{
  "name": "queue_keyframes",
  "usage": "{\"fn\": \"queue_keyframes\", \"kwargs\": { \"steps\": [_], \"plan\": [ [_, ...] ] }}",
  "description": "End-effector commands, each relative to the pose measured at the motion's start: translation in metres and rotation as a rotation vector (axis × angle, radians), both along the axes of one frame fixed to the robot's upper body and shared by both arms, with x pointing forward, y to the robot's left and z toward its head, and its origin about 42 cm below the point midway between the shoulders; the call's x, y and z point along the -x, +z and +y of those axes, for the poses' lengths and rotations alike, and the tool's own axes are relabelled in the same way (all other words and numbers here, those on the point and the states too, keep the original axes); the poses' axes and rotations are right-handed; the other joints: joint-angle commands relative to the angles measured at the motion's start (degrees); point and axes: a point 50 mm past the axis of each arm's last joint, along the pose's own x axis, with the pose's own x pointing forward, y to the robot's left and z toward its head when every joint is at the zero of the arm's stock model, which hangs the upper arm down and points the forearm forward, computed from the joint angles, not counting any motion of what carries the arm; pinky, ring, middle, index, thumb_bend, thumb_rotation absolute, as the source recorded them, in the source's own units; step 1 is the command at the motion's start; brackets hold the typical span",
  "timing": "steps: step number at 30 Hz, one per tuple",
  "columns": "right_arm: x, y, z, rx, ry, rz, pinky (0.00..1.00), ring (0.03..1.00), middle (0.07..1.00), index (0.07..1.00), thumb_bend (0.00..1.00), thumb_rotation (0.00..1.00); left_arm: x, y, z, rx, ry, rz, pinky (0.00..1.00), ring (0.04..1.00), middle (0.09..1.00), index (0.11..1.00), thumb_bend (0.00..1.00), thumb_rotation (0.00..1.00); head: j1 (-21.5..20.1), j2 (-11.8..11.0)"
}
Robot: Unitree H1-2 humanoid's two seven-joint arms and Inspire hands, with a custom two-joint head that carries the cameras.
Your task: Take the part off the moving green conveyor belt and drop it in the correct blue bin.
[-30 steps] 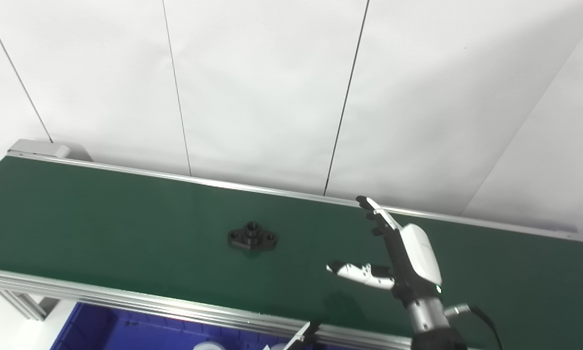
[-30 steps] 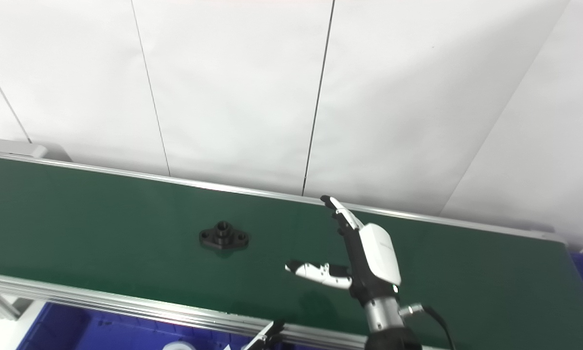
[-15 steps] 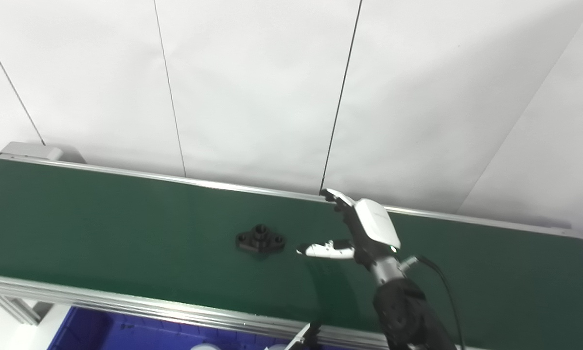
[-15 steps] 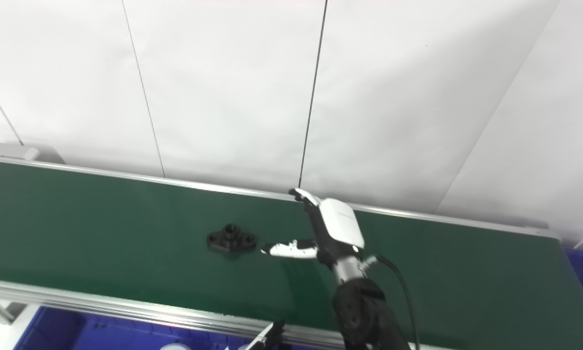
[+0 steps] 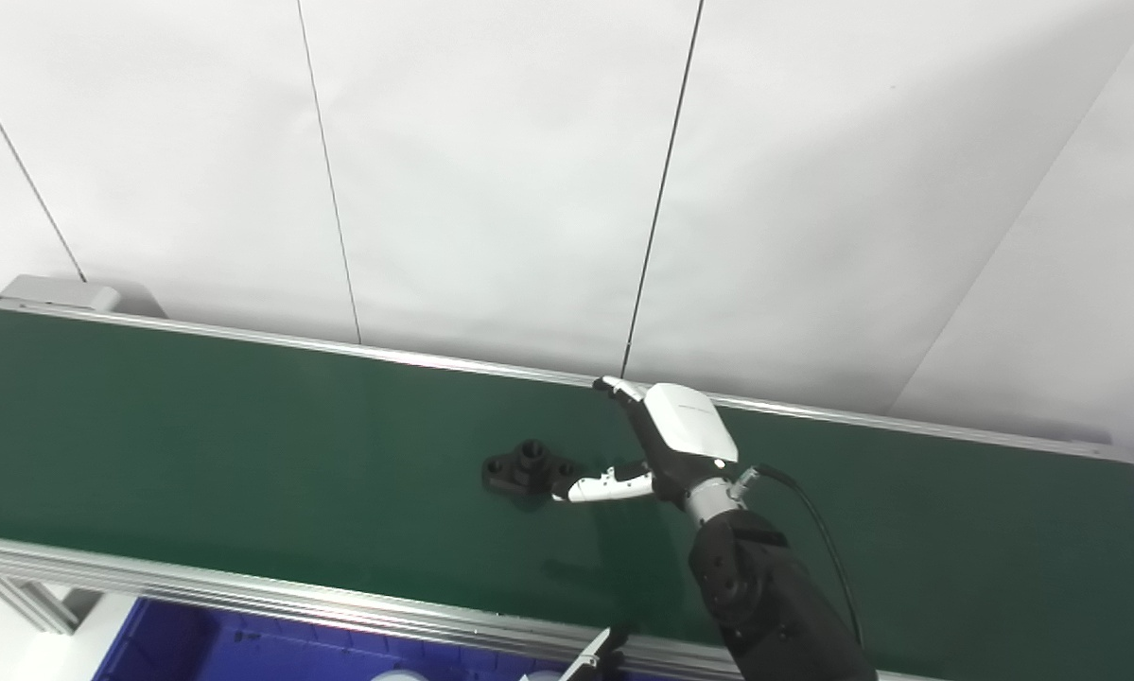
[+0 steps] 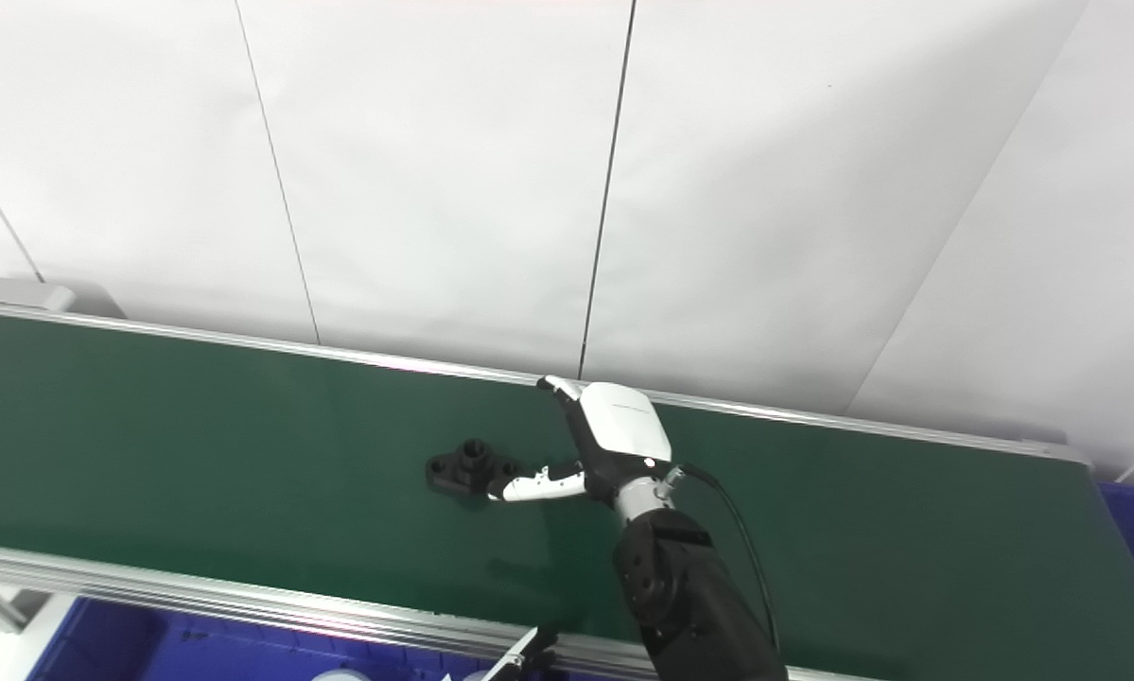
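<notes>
Pickup was not yet done: right hand [image 5: 666, 445], released with fingers apart, reached beside the black flanged part [image 5: 527, 467] on the green conveyor belt [image 5: 198, 426]; binning remained.

Bare green belt [image 5: 198, 445] lies wide open left of, near and far of the black part [image 5: 527, 467]. On the part's right side the right robot hand [image 5: 666, 445] stands spread apart, its thumb tip just beside the part. The white wall [image 5: 491, 170] closes the far side, just behind the belt's far rail [image 5: 358, 346]. The near rail [image 5: 245, 594] borders the blue bin [image 5: 198, 643] below.
</notes>
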Motion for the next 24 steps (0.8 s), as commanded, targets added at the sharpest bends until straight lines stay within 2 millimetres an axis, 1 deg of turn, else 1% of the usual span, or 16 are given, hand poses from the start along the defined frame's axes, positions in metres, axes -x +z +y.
{"fn": "queue_keyframes", "kwargs": {
  "steps": [1,6,8,12,17,18,19,20,21,22,24],
  "plan": [
    [-0.015,0.021,0.009,0.026,0.004,-0.078,0.61,0.783,0.856,0.875,1.00,0.58,-0.002,0.014,-0.023,0.070,0.000,-0.053,0.80,0.951,1.000,1.000,0.79,0.79,0.1,0.0],
    [-0.024,0.011,0.012,0.099,0.011,-0.064,0.61,0.783,0.850,0.870,1.00,0.56,-0.001,0.015,-0.026,0.082,0.000,-0.057,0.80,0.947,1.000,1.000,0.77,0.77,0.7,0.2],
    [-0.026,0.010,0.013,0.106,0.013,-0.060,0.62,0.783,0.848,0.870,1.00,0.56,0.000,0.015,-0.027,0.085,-0.001,-0.050,0.79,0.941,0.996,1.000,0.78,0.78,0.8,0.3],
    [-0.027,0.009,0.016,0.115,0.019,-0.064,0.58,0.775,0.843,0.865,1.00,0.58,0.000,0.017,-0.029,0.089,-0.002,-0.049,0.81,0.946,0.996,1.000,0.78,0.77,1.2,0.4],
    [-0.027,0.001,0.014,0.138,0.013,-0.035,0.58,0.774,0.847,0.869,0.99,0.57,0.001,0.018,-0.030,0.095,-0.002,-0.050,0.80,0.946,0.997,1.000,0.78,0.76,1.8,0.8],
    [-0.027,-0.001,0.013,0.144,0.009,-0.027,0.55,0.724,0.818,0.836,0.96,0.55,0.001,0.018,-0.030,0.095,-0.001,-0.053,0.81,0.952,1.000,1.000,0.76,0.76,1.8,0.8],
    [-0.027,-0.003,0.012,0.147,0.006,-0.023,0.55,0.721,0.816,0.834,0.96,0.55,0.001,0.018,-0.030,0.095,-0.001,-0.055,0.81,0.953,1.000,1.000,0.76,0.76,1.8,0.8],
    [-0.027,-0.008,0.009,0.154,-0.005,-0.012,0.55,0.714,0.812,0.829,0.95,0.55,0.002,0.019,-0.030,0.094,0.000,-0.057,0.81,0.954,1.000,1.000,0.76,0.76,2.0,0.9],
    [-0.026,-0.012,0.007,0.157,-0.013,-0.006,0.50,0.663,0.768,0.808,0.92,0.52,0.002,0.019,-0.030,0.093,0.000,-0.057,0.81,0.957,1.000,1.000,0.76,0.76,2.0,0.9],
    [-0.026,-0.017,0.003,0.155,-0.023,0.008,0.48,0.646,0.752,0.801,0.91,0.52,0.002,0.019,-0.030,0.092,0.000,-0.054,0.81,0.957,1.000,1.000,0.76,0.76,2.0,0.9],
    [-0.025,-0.023,0.000,0.149,-0.033,0.025,0.38,0.515,0.644,0.762,0.83,0.48,0.002,0.020,-0.030,0.091,0.001,-0.051,0.79,0.946,0.999,1.000,0.76,0.76,2.3,1.2]
  ]
}}
